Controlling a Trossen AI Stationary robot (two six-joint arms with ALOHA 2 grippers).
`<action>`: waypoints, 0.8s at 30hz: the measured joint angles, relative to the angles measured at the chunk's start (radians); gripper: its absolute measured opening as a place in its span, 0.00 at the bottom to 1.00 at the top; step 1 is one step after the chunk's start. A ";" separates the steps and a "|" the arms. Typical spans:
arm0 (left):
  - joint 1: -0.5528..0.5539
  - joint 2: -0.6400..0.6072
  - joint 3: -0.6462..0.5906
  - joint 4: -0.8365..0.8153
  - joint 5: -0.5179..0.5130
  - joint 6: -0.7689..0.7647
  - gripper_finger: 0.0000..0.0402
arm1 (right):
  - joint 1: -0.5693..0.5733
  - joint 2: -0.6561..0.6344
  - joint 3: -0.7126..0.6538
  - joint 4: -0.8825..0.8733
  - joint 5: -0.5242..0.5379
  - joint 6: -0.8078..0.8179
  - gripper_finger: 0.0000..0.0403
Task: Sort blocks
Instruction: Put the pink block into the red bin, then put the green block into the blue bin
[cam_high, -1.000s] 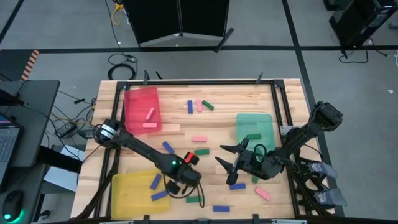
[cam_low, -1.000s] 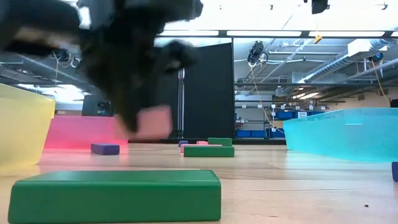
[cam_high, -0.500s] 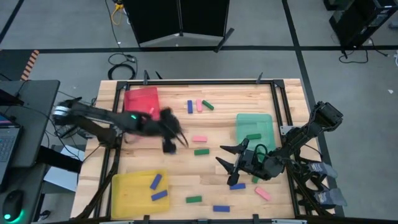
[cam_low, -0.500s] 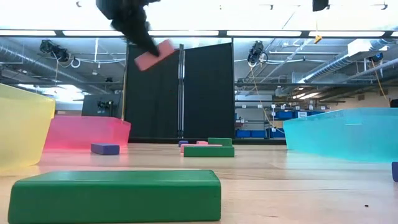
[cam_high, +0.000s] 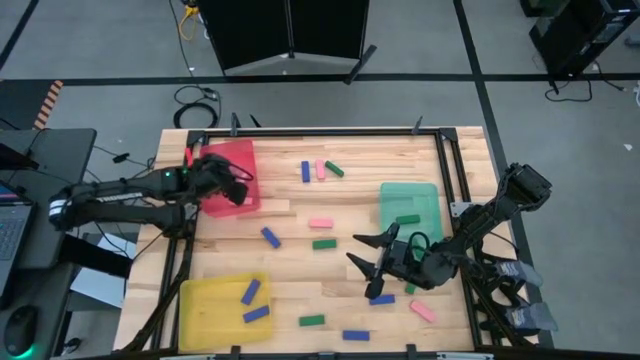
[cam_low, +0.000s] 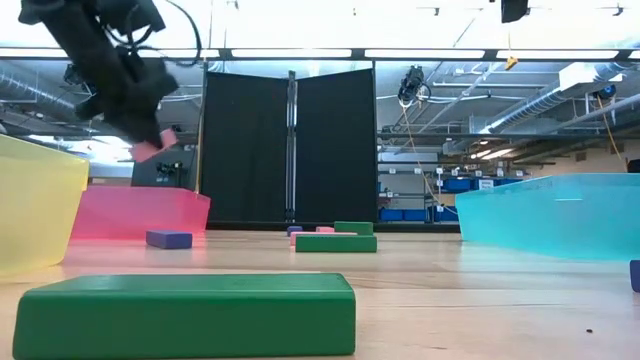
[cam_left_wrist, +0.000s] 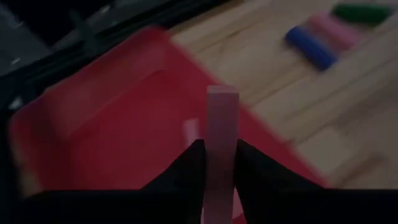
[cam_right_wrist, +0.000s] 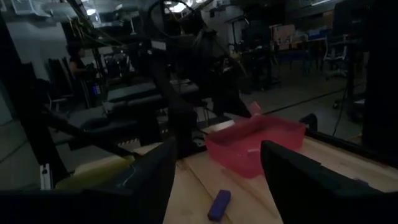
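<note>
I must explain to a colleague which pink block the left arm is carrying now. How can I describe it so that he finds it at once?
Find the red tray at the table's far left corner. The left gripper hangs above it, pinching a pink block between its fingers. Unlike every other pink block, this one is in the air, not lying in a tray or on the wood.

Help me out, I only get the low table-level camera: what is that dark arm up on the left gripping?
Observer: The left gripper is clamped on a pink block, plain in its wrist view.
Operator: What's below it?
Observer: From above, it hangs over the red tray.
Operator: Is there another arm?
Observer: Yes. The right gripper sits open over the table, near a blue block.
</note>
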 joint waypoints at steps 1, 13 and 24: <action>0.013 0.001 -0.005 -0.019 0.004 -0.002 0.25 | 0.000 0.000 0.003 -0.025 0.000 0.016 0.61; 0.010 -0.010 0.002 0.225 0.188 0.159 0.61 | -0.070 0.023 0.177 -0.573 -0.150 0.318 0.66; -0.151 -0.017 0.004 0.571 0.401 0.195 0.62 | -0.284 0.287 0.446 -1.087 -0.552 0.373 0.67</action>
